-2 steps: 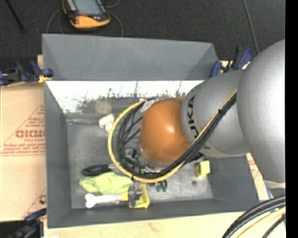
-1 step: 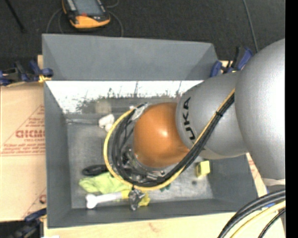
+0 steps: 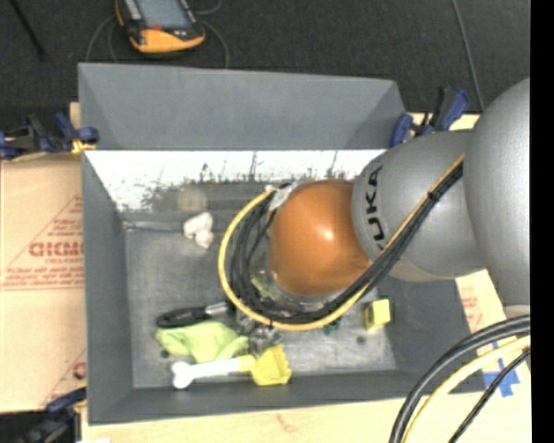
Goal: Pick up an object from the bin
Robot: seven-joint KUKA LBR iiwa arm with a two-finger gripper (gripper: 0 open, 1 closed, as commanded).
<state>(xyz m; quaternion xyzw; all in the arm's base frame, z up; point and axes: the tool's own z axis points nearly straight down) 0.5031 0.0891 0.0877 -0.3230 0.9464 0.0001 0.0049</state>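
Gripper [image 3: 257, 327] low in bin [image 3: 106, 284], state hidden, beside green cloth [image 3: 201, 341], yellow block [image 3: 272, 367], white stick [image 3: 208, 370]

Grey arm [image 3: 443, 210] enters from the frame's right, orange wrist cover [image 3: 314, 238] at centre, black and yellow cables [image 3: 229, 257] looped on its left, gripper [image 3: 255, 326] pointing down just below.

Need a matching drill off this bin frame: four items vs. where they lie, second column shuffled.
Things:
1. white crumpled lump
2. small yellow block
3. white bone-shaped stick
4. yellow-green cloth

Places:
A. nearest the front wall
B. toward the back wall, left of the orange cover
C. right of the orange cover, low
D. between the stick and a black thing

Pairs: 1-B, 2-C, 3-A, 4-D
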